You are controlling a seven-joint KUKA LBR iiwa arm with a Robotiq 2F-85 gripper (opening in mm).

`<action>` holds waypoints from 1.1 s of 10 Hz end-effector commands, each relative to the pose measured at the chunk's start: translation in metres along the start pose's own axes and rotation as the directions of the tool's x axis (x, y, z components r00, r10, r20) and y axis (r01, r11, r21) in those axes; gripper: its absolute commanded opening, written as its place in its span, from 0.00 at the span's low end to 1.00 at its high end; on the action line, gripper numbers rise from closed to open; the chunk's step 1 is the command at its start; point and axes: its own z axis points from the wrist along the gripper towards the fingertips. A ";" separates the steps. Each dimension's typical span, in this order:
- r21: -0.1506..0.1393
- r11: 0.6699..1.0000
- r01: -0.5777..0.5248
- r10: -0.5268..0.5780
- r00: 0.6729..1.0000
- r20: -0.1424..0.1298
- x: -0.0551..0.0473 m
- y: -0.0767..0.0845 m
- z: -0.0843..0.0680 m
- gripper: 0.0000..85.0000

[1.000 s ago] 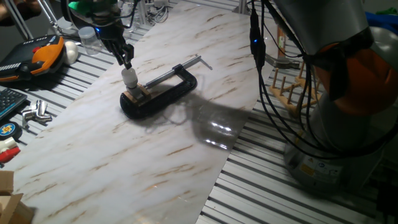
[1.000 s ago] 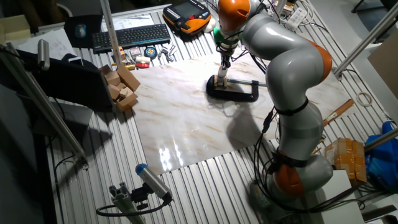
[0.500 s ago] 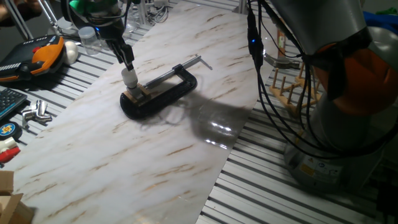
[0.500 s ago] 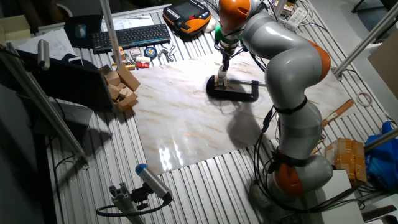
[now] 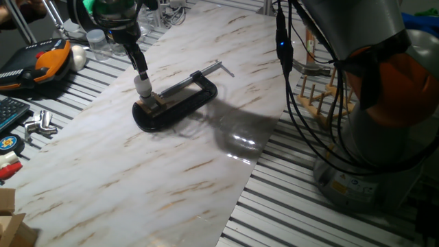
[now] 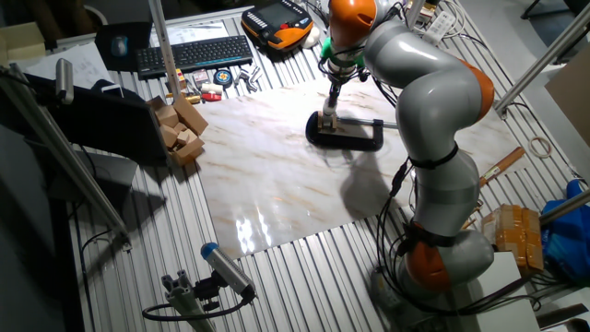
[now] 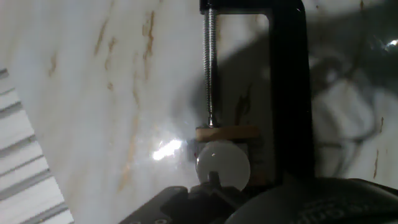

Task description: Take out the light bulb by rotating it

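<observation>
The light bulb [image 5: 143, 85] is small, white and round. It stands upright in a tan wooden socket block [image 5: 153, 103] held in a black C-clamp [image 5: 180, 103] on the marble board. My gripper [image 5: 142, 73] points straight down over it, fingers about half open on the bulb's top. The other fixed view shows the same: the gripper [image 6: 331, 100] above the bulb [image 6: 328, 115] and the clamp [image 6: 348, 135]. In the hand view the bulb [image 7: 222, 163] sits just past my fingertips [image 7: 211, 180], in front of the block [image 7: 227, 133] and the clamp screw [image 7: 211, 62].
The marble board [image 5: 171, 171] lies on a slatted metal table. At the far left are an orange-and-black pendant [image 5: 41, 62], a white egg-shaped object [image 5: 79, 56] and metal parts [image 5: 40, 125]. A wooden rack [image 5: 319, 96] stands at the right. Wooden blocks [image 6: 180, 129] lie left of the board.
My hand has turned about its vertical axis over the bulb, so the fingers now look narrower from the side. The bulb, block and clamp stay in place.
</observation>
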 end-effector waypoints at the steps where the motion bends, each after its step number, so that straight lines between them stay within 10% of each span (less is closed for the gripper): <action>1: 0.020 0.904 -0.428 0.428 0.904 -0.003 0.000 0.000 0.000 0.80; 11: 0.022 0.918 -0.397 0.397 0.918 0.000 0.001 0.001 0.003 0.80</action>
